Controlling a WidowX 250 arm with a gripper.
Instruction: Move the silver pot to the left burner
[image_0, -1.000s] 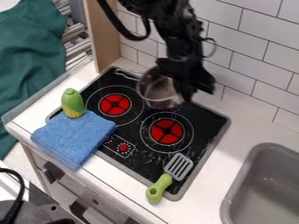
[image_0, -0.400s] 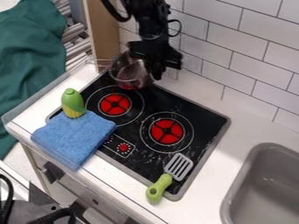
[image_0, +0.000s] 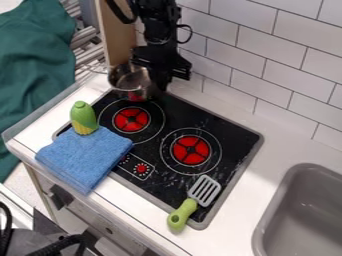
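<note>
though near left burner (image_0: 131, 120), blue towel (image_0: 85, 156); corn (image_0: 83, 119)

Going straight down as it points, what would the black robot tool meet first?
Probably the flat black stovetop near its back edge; the silver metal pot is right beside the tool, and depth is unclear.

A hand has room to pass over the left burner (image_0: 131, 120) and right burner (image_0: 192, 150), mid-frame. The upright toy corn (image_0: 83, 117) and blue cloth (image_0: 85, 157) obstruct centre left, the spatula (image_0: 191, 202) lower centre; the wooden panel (image_0: 119, 37) and tiled wall (image_0: 280, 65) bound the upper left and upper right.
</note>
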